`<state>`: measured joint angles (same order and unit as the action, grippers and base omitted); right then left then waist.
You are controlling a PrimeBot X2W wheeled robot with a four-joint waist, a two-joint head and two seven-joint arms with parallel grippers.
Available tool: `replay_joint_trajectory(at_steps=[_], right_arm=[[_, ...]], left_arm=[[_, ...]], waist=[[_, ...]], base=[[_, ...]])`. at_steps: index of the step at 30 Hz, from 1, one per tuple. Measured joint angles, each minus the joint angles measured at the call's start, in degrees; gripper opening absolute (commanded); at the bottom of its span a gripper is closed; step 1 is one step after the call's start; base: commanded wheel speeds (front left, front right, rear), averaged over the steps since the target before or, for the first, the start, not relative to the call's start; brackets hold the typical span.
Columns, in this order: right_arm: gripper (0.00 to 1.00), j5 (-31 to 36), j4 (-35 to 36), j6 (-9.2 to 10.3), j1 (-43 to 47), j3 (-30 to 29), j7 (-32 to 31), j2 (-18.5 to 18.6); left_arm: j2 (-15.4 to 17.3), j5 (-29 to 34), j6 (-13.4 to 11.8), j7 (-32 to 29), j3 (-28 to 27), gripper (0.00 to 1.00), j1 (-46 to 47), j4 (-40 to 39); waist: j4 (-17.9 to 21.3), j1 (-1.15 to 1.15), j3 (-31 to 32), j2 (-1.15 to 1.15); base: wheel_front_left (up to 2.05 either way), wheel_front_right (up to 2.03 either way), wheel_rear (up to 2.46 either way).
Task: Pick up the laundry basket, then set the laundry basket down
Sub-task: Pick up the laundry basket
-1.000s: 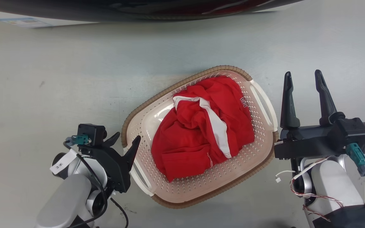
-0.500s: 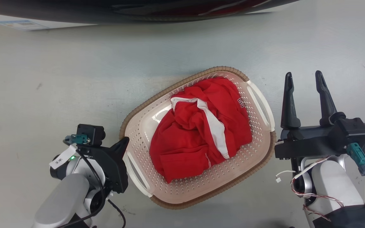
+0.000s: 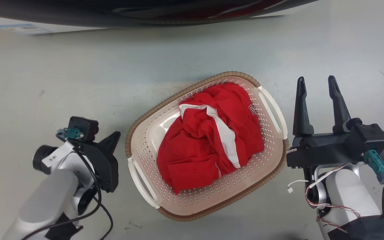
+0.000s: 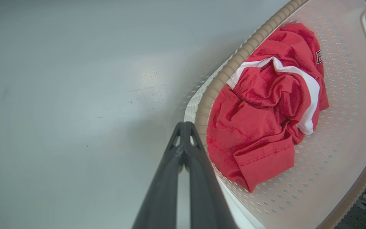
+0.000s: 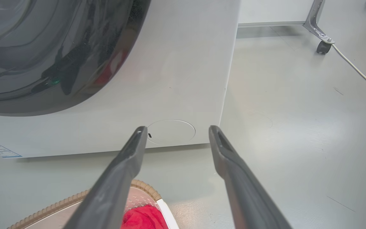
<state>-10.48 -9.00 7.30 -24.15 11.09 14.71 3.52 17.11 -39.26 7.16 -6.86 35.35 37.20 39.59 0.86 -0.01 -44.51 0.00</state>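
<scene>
The laundry basket (image 3: 192,90), cream perforated plastic with a brown woven-look rim, rests on the grey floor with a red and white garment (image 3: 212,140) heaped inside. My left gripper (image 3: 116,134) is shut on nothing, a short gap left of the basket's far-left corner and apart from its white handle (image 3: 142,183). In the left wrist view the closed fingertips (image 4: 184,125) lie just outside the brown rim (image 4: 233,63). My right gripper (image 3: 315,80) stands open just right of the other handle (image 3: 272,110), not touching it. Its spread fingers (image 5: 176,129) point at the washing machine.
A white washing machine (image 5: 170,79) with a dark round door stands just beyond the basket; its dark edge (image 3: 145,10) runs along the top of the head view. A wheeled metal leg (image 5: 324,46) and a white cable (image 5: 357,71) lie on the floor far right.
My left gripper's fingers, apart at the basket's left handle a second ago, have shut and drawn back to the left, away from the basket. The right gripper has barely moved.
</scene>
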Motion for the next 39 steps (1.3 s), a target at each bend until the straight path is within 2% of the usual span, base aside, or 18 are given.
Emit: replay_joint_trajectory(at_steps=[10,20,21,23,28,39], right_arm=[[1.0,-1.2,-0.8,0.0,0.1,0.1,0.0,0.0],[1.0,-1.7,-2.9,0.0,0.4,0.1,0.0,0.0],[1.0,-1.7,-3.2,0.0,0.4,0.1,0.0,0.0],[1.0,-1.7,-4.1,0.0,0.5,0.3,0.0,0.0],[1.0,-1.7,-6.0,0.0,1.1,0.6,0.0,-0.1],[1.0,-1.7,-8.6,-0.1,3.3,0.2,0.0,0.0]], left_arm=[[1.3,0.1,0.4,4.6,-1.6,0.0,4.0,1.4],[-0.5,0.2,0.3,12.8,-3.1,0.02,4.5,2.8],[-0.7,0.2,0.3,13.6,-3.2,0.31,4.4,2.8],[-1.2,0.2,0.1,15.2,-3.6,1.0,3.9,3.0],[-1.8,0.2,-0.7,19.3,-4.5,1.0,1.5,3.4],[-2.1,0.1,-3.2,21.1,-7.0,1.0,-4.5,1.0]], waist=[[0.6,0.01,0.9,0.0],[0.4,0.0,4.5,0.0],[0.4,0.0,4.9,0.0],[0.3,0.0,5.9,0.0],[0.1,0.0,9.0,0.0],[-0.6,0.0,17.3,0.0]], base=[[0.0,0.0,0.0],[0.0,0.0,0.0],[0.0,0.0,0.0],[0.0,0.0,0.0],[0.0,0.0,0.0],[0.0,0.0,0.0]])
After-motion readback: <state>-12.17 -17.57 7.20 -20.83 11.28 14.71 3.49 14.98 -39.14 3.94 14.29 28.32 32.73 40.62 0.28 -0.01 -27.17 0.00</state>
